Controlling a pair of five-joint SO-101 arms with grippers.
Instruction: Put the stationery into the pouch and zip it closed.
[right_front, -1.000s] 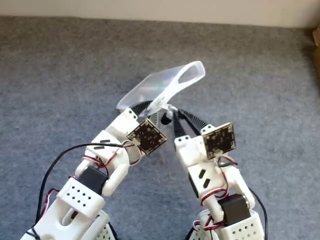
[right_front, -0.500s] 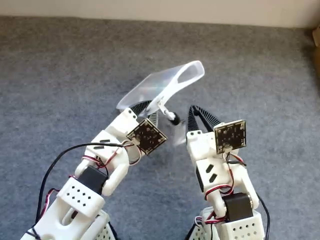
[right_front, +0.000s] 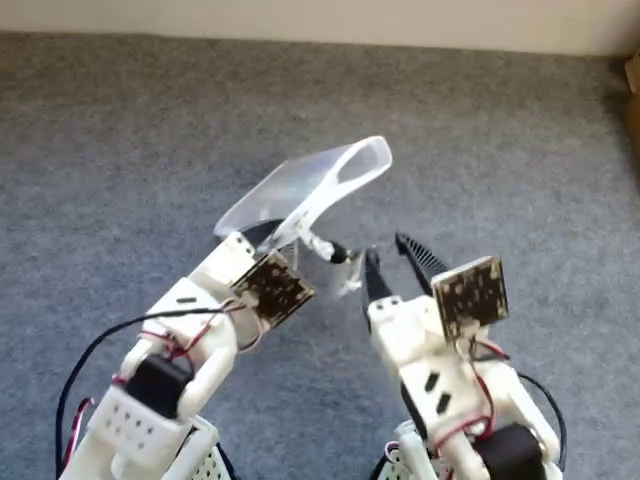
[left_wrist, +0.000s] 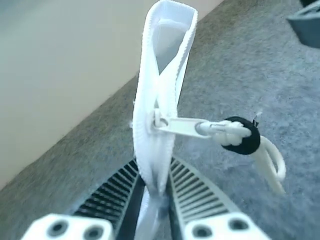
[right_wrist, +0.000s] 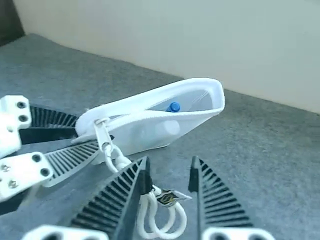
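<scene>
Right claw (right_wrist: 170, 167): jaws apart, holding nothing, positioned just near of the zip pull (left_wrist: 177, 126), with the white pull cord (right_wrist: 160, 215) hanging outside its fingers. Left claw (left_wrist: 154, 167): clamped on the near end of the pouch (right_front: 300, 180), holding it clear of the floor surface with the mouth edge uppermost and the far end raised.

Pouch condition: the slider sits at the near end and the mouth gapes towards the far end. A blue item (right_wrist: 173, 106) is visible inside.

Risks, as judged:
- The cord is slack and hangs loose. The right claw may shut on the cord alone, or on air, and the slider would then not travel.
- A pull made off the line of the teeth could jam the slider or twist the soft pouch.
- The left claw grips one narrow end only, so a hard tug could drag the pouch out of its hold.
- With the mouth unzipped, any tipping could spill the contents.

Surface: grey short-pile carpet (right_front: 120, 150). A pale wall (right_front: 300, 20) runs along the far side. A brown object (right_front: 632, 90) stands at the far right edge.
</scene>
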